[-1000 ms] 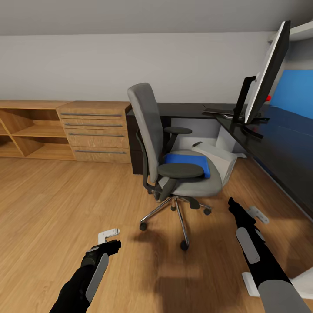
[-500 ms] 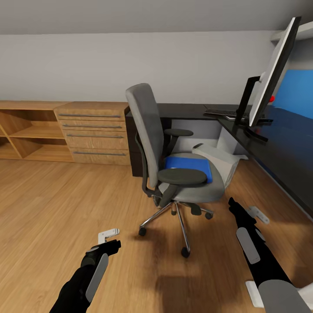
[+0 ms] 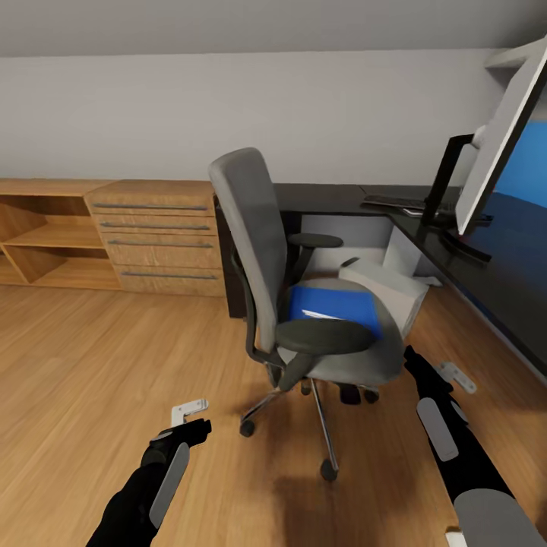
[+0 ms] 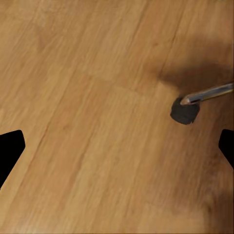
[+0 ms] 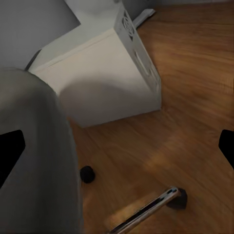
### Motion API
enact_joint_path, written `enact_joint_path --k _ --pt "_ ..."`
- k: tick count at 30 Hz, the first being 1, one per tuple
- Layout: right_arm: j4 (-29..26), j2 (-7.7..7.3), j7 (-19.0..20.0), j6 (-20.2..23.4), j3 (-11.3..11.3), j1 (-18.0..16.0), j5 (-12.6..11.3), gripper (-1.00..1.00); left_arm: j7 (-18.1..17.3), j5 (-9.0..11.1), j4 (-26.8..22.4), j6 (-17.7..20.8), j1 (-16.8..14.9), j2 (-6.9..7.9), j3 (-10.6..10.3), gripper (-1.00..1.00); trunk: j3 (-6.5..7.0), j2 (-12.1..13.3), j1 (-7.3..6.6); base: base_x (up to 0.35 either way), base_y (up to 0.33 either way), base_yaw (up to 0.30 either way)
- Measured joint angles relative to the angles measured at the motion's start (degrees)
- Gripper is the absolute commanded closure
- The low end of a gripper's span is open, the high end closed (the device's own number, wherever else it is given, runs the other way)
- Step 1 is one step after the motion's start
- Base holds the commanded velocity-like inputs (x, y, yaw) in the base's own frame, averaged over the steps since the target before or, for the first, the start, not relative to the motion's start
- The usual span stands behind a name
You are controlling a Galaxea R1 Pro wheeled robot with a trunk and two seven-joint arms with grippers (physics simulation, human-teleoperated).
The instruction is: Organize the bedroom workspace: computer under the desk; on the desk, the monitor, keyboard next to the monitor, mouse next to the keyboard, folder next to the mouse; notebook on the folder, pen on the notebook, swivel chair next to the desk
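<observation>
- Both grippers, left (image 3: 190, 414) and right (image 3: 448, 372), hang spread and empty.
- Bright blue rectangular folder (image 3: 334, 305) lies on the grey upholstered swivel chair (image 3: 262, 251).
- Light grey-white boxy computer tower (image 5: 105, 78) stands on the wood floor (image 4: 87, 146).

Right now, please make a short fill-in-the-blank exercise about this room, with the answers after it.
1. The blue folder lies on the seat of the ____.
2. The monitor stands on the ____.
3. The white computer stands on the ____.
4. Both the left gripper and the right gripper hold ____.

Missing words: chair; desk; floor; nothing
</observation>
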Motion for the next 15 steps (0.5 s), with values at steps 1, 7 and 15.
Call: enact_joint_path --k 1,7,15 --pt "0.00 -0.02 0.00 0.00 -0.18 0.00 0.02 -1.00 -0.02 0.00 0.00 0.00 0.01 0.00 0.00 -1.00 0.00 0.00 0.00 0.320 0.000 0.000" --pt "-0.05 -0.03 0.00 -0.08 -0.55 -0.02 0.36 -1.00 -0.01 0.00 -0.01 0.01 0.00 0.00 0.01 -1.00 0.00 -0.01 -0.01 0.316 0.000 0.000" --pt "-0.07 -0.03 0.00 -0.08 -0.66 -0.04 0.55 -1.00 -0.10 0.09 -0.07 0.01 0.02 0.11 0.10 -1.00 0.01 -0.01 -0.01 0.222 0.000 0.000"
